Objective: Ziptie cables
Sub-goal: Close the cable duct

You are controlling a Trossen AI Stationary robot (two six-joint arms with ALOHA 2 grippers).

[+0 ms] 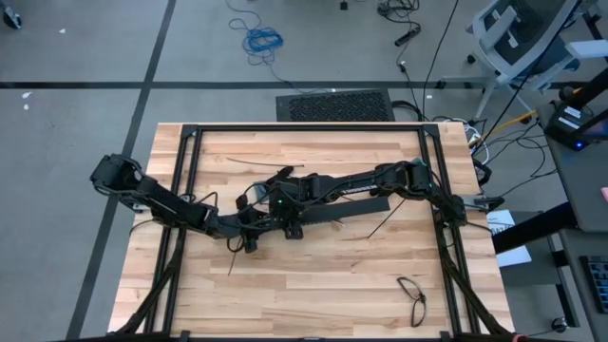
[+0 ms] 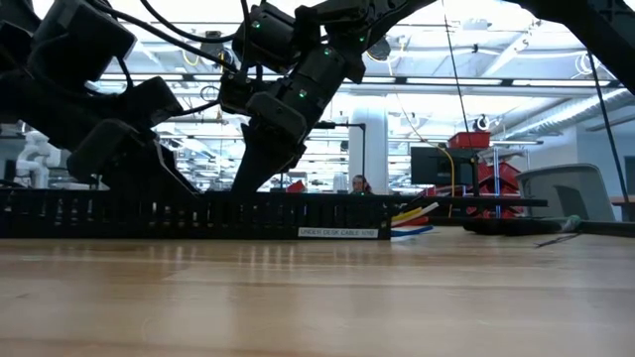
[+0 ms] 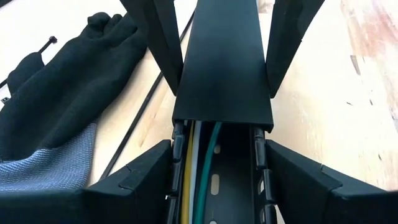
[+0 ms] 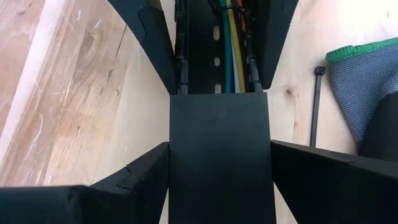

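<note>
A long black slotted bar lies across the middle of the table. Yellow, white and green cables run inside its open channel, and their coloured ends stick out of one end. A flat black cover lies on part of the bar. My left gripper straddles the uncovered stretch. My right gripper faces it from the table's right and straddles the covered stretch. In the high view the two grippers meet at mid-table, left and right. My left gripper has the bar's two side walls between its fingers, just short of the cover's end. It comes slanting down from the table's left, and its fingers lie across the bar. The bar rests on the table. My right gripper has the cover's two long edges between its fingers, near the cover's end. It comes steeply down from the table's right, fingers across the bar. The covered bar lies flat on the table.
A dark glove with a grey and green cuff lies on the far side of the bar, with a black zip tie beside it. More thin black strips lie about. A thin dark wire loop lies near the front right.
</note>
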